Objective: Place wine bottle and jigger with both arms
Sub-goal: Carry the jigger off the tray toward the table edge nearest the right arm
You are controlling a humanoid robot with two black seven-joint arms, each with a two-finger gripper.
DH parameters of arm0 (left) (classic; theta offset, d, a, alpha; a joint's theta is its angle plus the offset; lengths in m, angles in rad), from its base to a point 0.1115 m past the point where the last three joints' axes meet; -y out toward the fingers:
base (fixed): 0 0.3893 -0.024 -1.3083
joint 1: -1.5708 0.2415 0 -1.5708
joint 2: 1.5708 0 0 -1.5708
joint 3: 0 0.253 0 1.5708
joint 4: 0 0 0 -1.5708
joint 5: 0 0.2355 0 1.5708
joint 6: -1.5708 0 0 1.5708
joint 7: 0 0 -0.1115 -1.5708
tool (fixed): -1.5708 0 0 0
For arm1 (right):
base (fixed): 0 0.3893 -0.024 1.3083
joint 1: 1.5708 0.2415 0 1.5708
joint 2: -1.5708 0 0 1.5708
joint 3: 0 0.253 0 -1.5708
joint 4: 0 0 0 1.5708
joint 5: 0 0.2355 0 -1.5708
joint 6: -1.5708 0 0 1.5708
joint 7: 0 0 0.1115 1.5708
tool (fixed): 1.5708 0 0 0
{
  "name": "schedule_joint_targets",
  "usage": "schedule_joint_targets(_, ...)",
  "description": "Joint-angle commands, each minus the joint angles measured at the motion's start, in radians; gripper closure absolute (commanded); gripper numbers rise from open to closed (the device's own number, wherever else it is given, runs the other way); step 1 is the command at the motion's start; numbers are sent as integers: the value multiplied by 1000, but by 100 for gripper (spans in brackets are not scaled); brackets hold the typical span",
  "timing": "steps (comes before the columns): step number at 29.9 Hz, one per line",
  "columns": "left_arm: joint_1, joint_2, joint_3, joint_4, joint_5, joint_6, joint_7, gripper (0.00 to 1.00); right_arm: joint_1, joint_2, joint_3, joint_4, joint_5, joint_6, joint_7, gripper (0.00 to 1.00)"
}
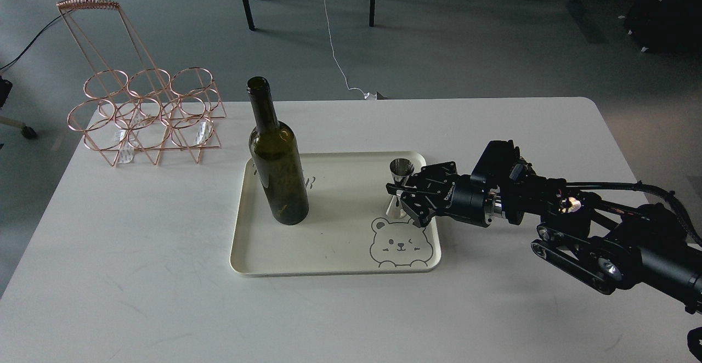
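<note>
My right hand [399,193] gripped the jigger [398,186] at its waist, upright over the tray [334,242]. The bottle [277,160] stood on the tray's left side. My left hand was out of view.

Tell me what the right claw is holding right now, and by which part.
The right claw grips the jigger at its narrow waist, upright over the tray. The bottle stands free; the left claw is out of view.
</note>
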Motion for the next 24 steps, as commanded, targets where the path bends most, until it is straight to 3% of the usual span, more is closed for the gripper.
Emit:
schedule_joint_targets(1,0,0,0,0,0,0,0,2,-3,-13,3,0,2,-22,-1,95)
schedule_joint_targets(5,0,1,0,0,0,0,0,2,1,-34,9,0,5,-94,-1,95)
schedule_joint_targets(15,-1,7,0,0,0,0,0,2,-16,-226,115,42,55,-146,-2,95)
schedule_joint_targets(24,-3,9,0,-3,0,0,2,2,-120,-364,117,-38,205,-200,-10,95)
